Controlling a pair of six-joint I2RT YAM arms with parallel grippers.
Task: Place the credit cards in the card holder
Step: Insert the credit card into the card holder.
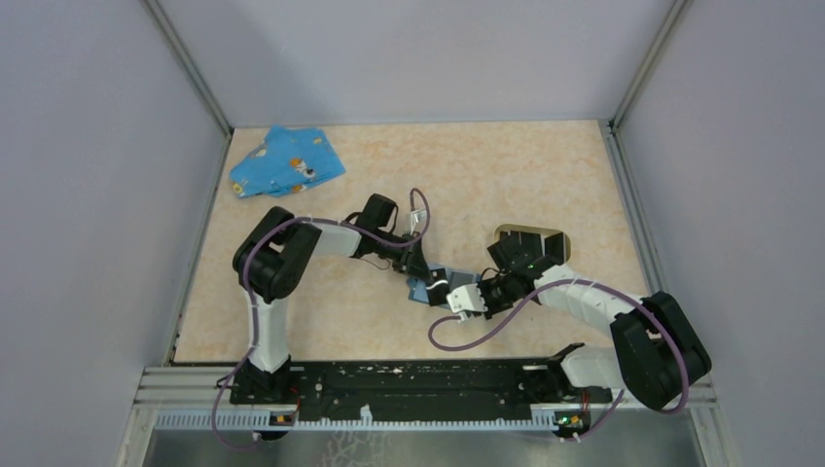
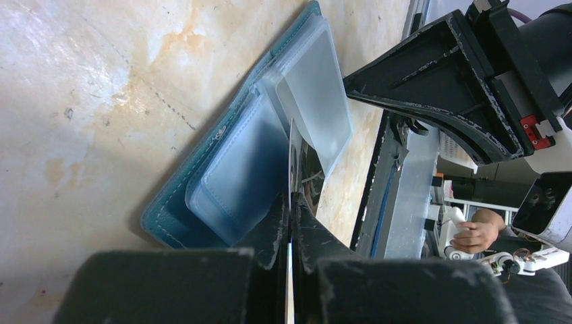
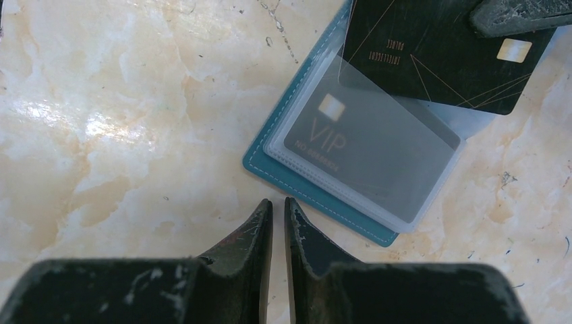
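Top view overhead; wrist views close, both on blue case (image 3: pixel 303 187).

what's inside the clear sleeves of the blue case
A dark VIP card shows through the top sleeve of the blue case. The left gripper pinches a second black card at its far end. Sleeves underneath are covered, so their contents cannot be seen.

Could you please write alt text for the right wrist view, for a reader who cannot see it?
A black card, pinched by the left gripper, overlaps an open teal case whose clear sleeve holds a dark VIP card. The right gripper, fingers together and empty, fills the bottom edge.
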